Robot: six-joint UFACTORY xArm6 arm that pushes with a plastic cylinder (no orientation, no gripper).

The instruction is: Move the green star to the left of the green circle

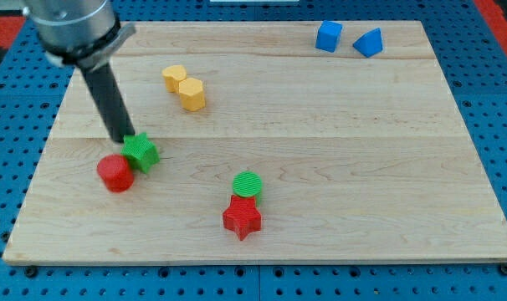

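The green star (141,152) lies at the board's left, touching a red circle (115,172) at its lower left. The green circle (247,184) lies near the board's middle bottom, well to the star's right, with a red star (242,218) touching its lower side. My tip (122,139) stands at the green star's upper left edge, touching it or nearly so. The dark rod rises from there toward the view's top left.
Two yellow blocks (184,85) lie together at the upper left of the wooden board (337,142). A blue cube (328,36) and a blue triangular block (368,42) sit at the top right. A blue pegboard surrounds the board.
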